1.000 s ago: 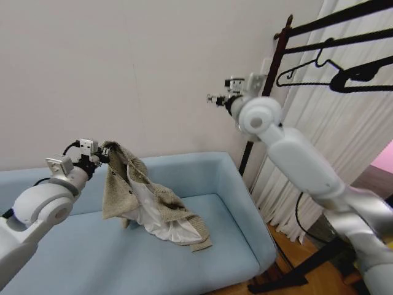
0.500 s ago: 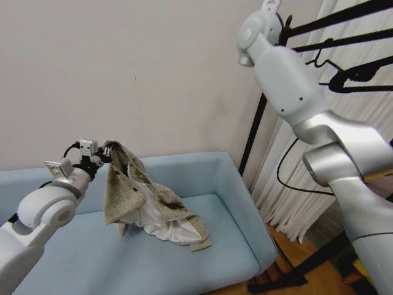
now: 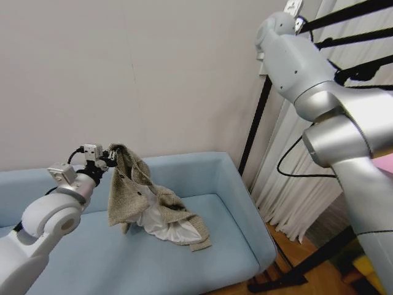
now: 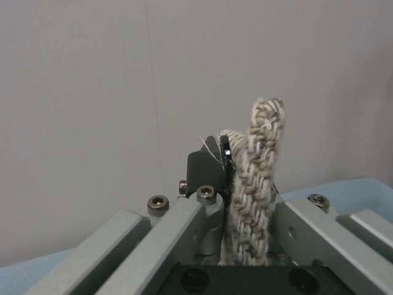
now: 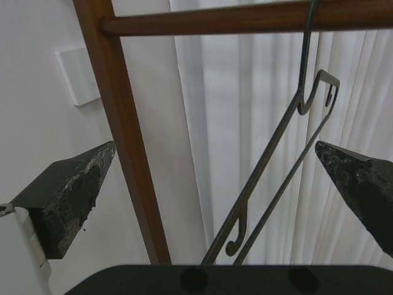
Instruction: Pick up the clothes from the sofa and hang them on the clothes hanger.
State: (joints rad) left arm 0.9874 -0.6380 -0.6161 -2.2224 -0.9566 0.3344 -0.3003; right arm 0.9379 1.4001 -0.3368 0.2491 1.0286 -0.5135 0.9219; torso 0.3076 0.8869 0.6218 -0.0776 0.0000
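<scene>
Near left, the left gripper point(image 3: 103, 161) is clamped on a thick fold of the knit cardigan point(image 3: 144, 203), its top edge raised while the rest trails on the sofa point(image 3: 233, 203) seat. It looks soft, limp and fairly weighty, so that bunched edge seems a sound hold. Far right, the right gripper point(image 5: 215, 147) hangs with jaws spread wide before the wire hanger point(image 5: 281, 142) on the rack rail point(image 5: 245, 17).

Head cam: high, facing forward and down. sofa point(image 3: 184, 258) across lower frame, wall point(image 3: 123, 74) upper left, clothes rack point(image 3: 255, 132) upper right.
Left wrist cam: looks out along the left gripper point(image 4: 227, 166), very close on the clamped cardigan point(image 4: 255, 184), wall behind.
Right wrist cam: looks out through the right gripper point(image 5: 215, 147), fingers spread, close on the clothes rack and a hanger point(image 5: 276, 172).
Overlap: head + left wrist share the cardigan, head + right wrist share the clothes rack.
</scene>
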